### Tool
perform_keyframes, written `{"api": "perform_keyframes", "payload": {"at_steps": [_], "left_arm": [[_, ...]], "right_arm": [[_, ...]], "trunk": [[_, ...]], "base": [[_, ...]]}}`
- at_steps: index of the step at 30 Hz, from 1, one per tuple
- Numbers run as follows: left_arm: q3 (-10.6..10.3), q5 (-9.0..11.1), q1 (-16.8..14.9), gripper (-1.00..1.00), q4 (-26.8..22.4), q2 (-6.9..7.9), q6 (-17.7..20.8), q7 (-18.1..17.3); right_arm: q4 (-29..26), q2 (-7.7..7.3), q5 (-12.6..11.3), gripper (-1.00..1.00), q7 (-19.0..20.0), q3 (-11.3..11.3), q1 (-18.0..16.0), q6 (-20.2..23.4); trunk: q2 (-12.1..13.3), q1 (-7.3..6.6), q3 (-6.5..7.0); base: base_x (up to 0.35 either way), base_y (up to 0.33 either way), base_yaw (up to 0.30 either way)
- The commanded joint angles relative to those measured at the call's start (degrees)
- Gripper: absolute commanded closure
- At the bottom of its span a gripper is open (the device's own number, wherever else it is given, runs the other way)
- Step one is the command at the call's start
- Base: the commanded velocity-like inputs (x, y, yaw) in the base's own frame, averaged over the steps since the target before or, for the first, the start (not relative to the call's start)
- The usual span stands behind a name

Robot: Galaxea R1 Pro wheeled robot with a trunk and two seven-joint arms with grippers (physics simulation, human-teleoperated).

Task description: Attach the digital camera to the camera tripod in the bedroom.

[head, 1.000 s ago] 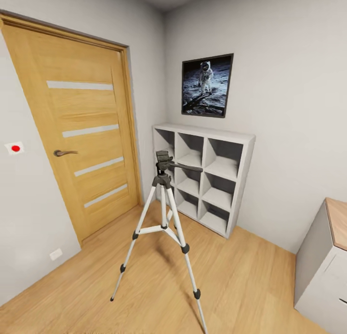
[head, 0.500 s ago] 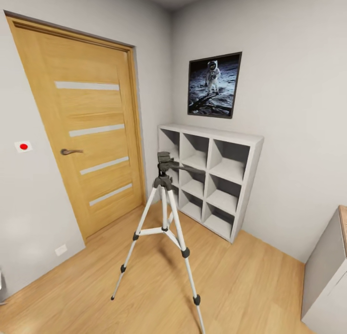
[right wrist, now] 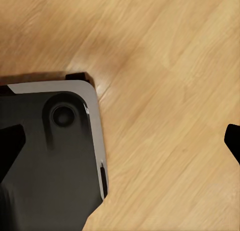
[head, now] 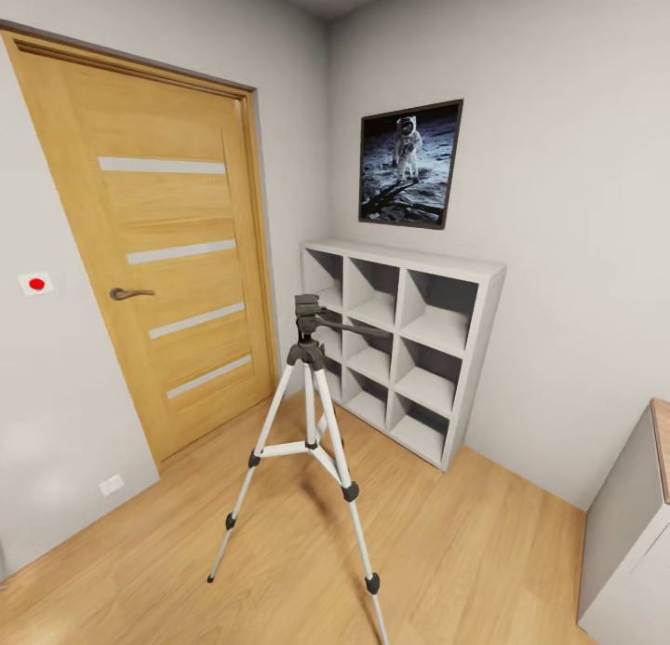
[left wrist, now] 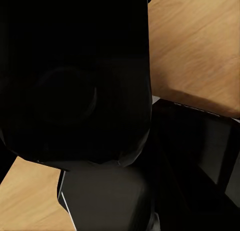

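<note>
The camera tripod (head: pixel 312 412) stands on the plank floor in the middle of the head view. Its three silver legs are spread, and its dark grey head (head: pixel 307 312) carries nothing, with the pan handle pointing right. In the left wrist view a chunky black body with a round recess, the digital camera (left wrist: pixel 70 76), sits right against the lens in my left gripper. Its fingers are hidden behind it. My right gripper (right wrist: pixel 120 146) hangs open over bare floor, with a dark fingertip (right wrist: pixel 233 141) at each side edge of the picture.
A closed wooden door (head: pixel 167 263) is behind the tripod on the left. White cube shelves (head: pixel 405 342) stand under an astronaut poster (head: pixel 409 164). A grey cabinet (head: pixel 628 533) is at the right edge and a white wall plate with a red dot (head: pixel 36 283) at the left. My dark base (right wrist: pixel 47 161) is below the right wrist.
The whole head view has shifted, first right and then slightly back left, so the camera moved. The tripod and the furniture stand as before.
</note>
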Motion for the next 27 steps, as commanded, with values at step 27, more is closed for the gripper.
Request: {"api": "perform_keyframes", "payload": {"at_steps": [27], "left_arm": [[-0.4, 0.6, 0.0, 1.0, -0.1, 0.13, 0.1, -0.1]], "right_arm": [[0.2, 0.06, 0.5, -1.0, 0.0, -0.3, -0.1, -0.1]], "trunk": [[-0.1, 0.03, -0.06]], "base": [[0.019, -0.028, 0.0]]}}
